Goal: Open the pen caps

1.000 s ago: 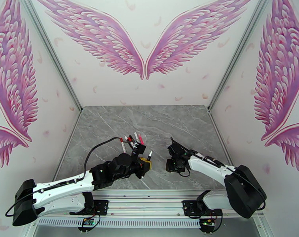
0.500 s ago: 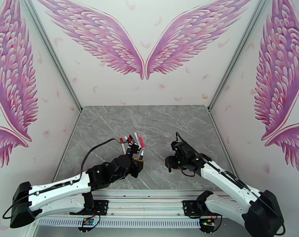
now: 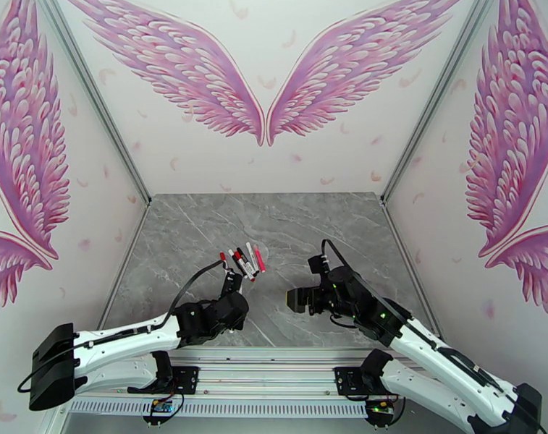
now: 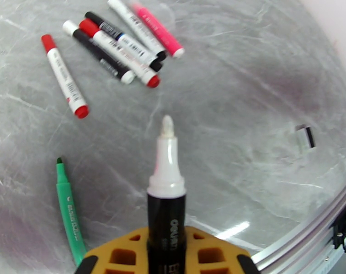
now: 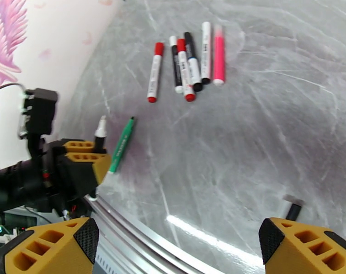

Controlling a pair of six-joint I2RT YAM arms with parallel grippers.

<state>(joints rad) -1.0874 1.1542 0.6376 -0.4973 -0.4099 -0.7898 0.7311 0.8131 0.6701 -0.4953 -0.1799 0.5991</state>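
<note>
Altogether six clustered pens (image 5: 185,74), one green pen (image 5: 121,144), one cap (image 5: 292,210) lie loose.

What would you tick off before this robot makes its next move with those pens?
1. Left jaws shut firmly on the black pen, its pale tip bare: ok.
2. Right jaws wide open with nothing between them: ok.
3. Loose cap lying on the table, apart from the right jaws: ok.
4. Green pen uncapped, lying flat beside the left arm: ok.
5. All caps off: not ok; six pens farther back look capped.
6. Whether the loose cap will stay put or roll: cannot tell.
</note>
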